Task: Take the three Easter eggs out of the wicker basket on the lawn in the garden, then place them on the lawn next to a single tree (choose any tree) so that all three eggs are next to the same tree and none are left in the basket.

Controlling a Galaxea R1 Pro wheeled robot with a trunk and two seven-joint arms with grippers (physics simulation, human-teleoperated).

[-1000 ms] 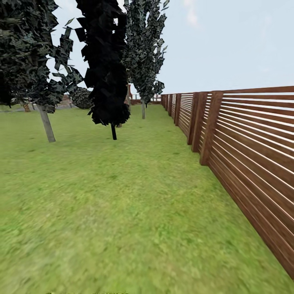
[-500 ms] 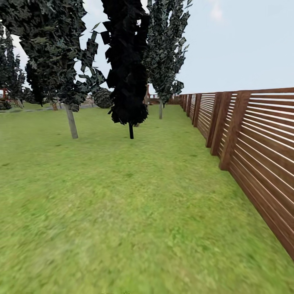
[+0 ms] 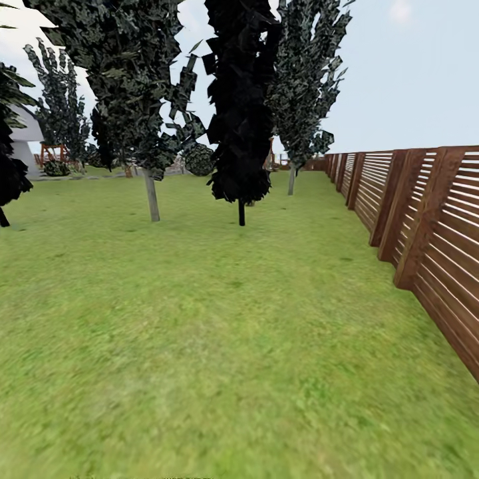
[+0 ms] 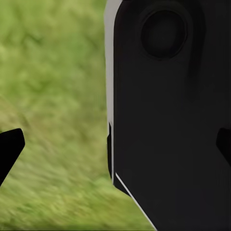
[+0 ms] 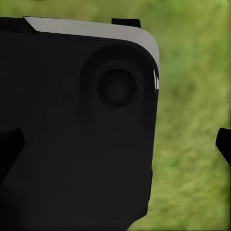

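Head view: we see the lawn (image 3: 219, 346) covering the lower two thirds of the frame, mottled green and blurred toward the bottom edge. A brown slatted fence (image 3: 426, 226) runs from the right edge back toward the centre of the frame, receding in stepped panels. In the upper left stands the tree (image 3: 140, 86) with a pale trunk and a dark, whitish-speckled crown; its trunk meets the grass left of centre. Just to its right is a narrow black columnar tree (image 3: 241, 106) on a thin dark stem, and behind that, further back near the fence line, another speckled tree (image 3: 307, 80) with a pale trunk. A round bush (image 3: 199, 159) sits between the first two trunks in the distance. At the far left edge we note a wooden playset (image 3: 52, 154) and part of a pale building (image 3: 20, 143). Pale sky fills the upper right. We cannot locate the eggs or the basket in these views. Left wrist view: the left gripper (image 4: 115, 149) shows dark fingertips at both side edges of the frame, so the jaws stand wide, with a large black robot body panel (image 4: 168, 120) and grass behind. Right wrist view: the right gripper (image 5: 115, 149) likewise has its fingertips at opposite edges, jaws spread wide, holding nothing, over a black housing (image 5: 77, 130) and grass.
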